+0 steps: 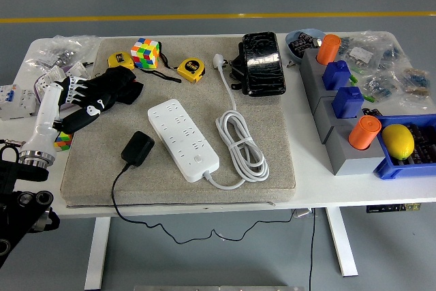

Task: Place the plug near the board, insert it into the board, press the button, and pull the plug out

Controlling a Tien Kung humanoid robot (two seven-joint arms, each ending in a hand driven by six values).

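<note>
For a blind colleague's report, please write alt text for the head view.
A white power strip lies on a grey mat, its white cable coiled to its right and a black plug adapter unplugged to its left. The robot's left hand, in a black glove, rests open at the mat's left edge.

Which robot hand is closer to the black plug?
The left robot hand. It rests at the mat's left edge, up and to the left of the black plug, not touching it. The right robot hand is not in the picture.

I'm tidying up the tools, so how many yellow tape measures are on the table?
2: one tape measure right of the Rubik's cube, another left of it, partly behind the robot's hand.
</note>
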